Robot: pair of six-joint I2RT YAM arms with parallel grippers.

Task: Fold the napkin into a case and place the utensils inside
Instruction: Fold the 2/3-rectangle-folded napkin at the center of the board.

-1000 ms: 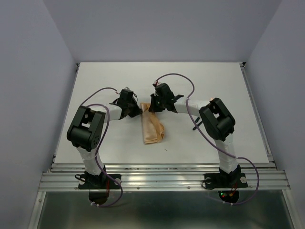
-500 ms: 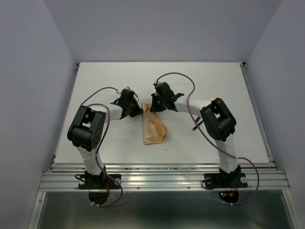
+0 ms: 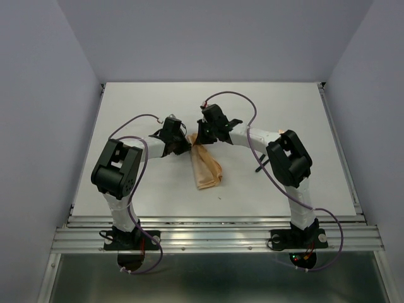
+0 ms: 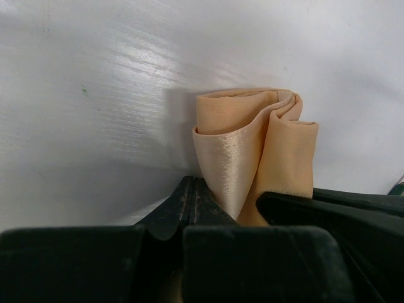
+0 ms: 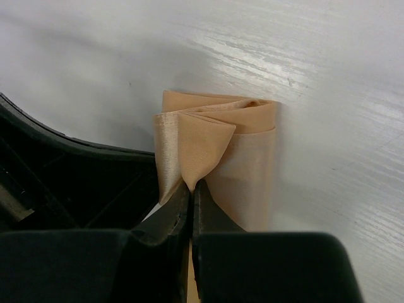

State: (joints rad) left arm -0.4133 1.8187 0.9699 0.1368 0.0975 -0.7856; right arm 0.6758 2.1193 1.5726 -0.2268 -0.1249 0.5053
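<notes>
Napkin [image 3: 206,167], peach-orange, slight sheen, folded narrow, seemingly several layers

A: Left arm [image 3: 117,173], how is it sitting?

B: Elbow is standing high near its base; forearm is reaching forward and inward. Left gripper [image 3: 181,144] is pointing toward the centre, jaws pressing together on a fold of the napkin [image 3: 207,169].

A: Right arm [image 3: 289,159]?

B: Mirroring it. Elbow is riding up, forearm is angling inward. Right gripper [image 3: 200,137] is pinching the napkin's far end, jaws closed, just beside the left one. Both wrists are tilting downward.
</notes>
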